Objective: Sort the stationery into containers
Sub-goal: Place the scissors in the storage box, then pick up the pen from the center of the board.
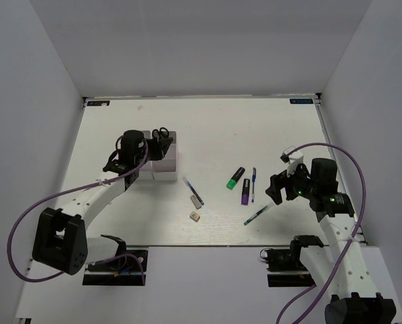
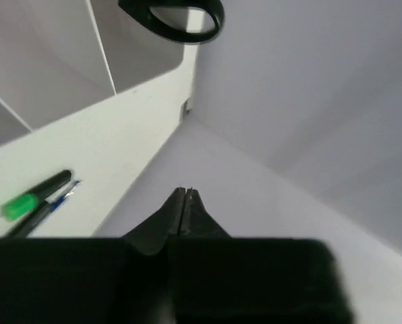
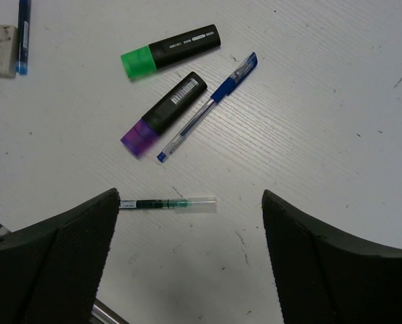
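The left end effector hangs over the white organiser tray with its fingers pressed together and nothing between them. The black-handled scissors stand in a far compartment of that tray, handles up. The right end effector is spread wide and empty above the bench. In its wrist view the thin green pen lies flat on the bench between the two fingertips, touching neither. Just beyond that pen lie the purple highlighter and a blue pen side by side, with the green highlighter a little further on. Between this group and the tray, a second blue pen lies against a beige eraser, and another eraser sits near them, closer to the arms.
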`<state>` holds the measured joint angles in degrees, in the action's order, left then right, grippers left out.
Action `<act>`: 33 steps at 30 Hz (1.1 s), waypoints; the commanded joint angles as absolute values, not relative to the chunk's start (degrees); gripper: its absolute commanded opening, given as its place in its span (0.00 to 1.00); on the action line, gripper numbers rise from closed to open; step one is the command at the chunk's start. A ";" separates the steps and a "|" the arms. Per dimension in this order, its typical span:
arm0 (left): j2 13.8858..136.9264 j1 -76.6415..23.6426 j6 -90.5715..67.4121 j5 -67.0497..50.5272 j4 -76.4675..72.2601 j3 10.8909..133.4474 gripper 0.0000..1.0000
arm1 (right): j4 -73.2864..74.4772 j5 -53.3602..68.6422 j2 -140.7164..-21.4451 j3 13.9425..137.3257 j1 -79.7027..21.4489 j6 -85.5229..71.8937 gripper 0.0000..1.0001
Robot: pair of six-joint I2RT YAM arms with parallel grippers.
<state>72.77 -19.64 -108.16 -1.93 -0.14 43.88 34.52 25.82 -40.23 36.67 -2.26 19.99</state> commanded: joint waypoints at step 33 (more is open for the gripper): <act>30.33 -36.56 -17.40 5.62 50.37 35.33 0.83 | 43.34 11.78 -105.90 79.45 -22.94 -19.50 0.68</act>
<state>33.76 -36.51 -17.45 5.37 54.26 36.18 42.26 16.49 -106.15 77.17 -23.09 -12.88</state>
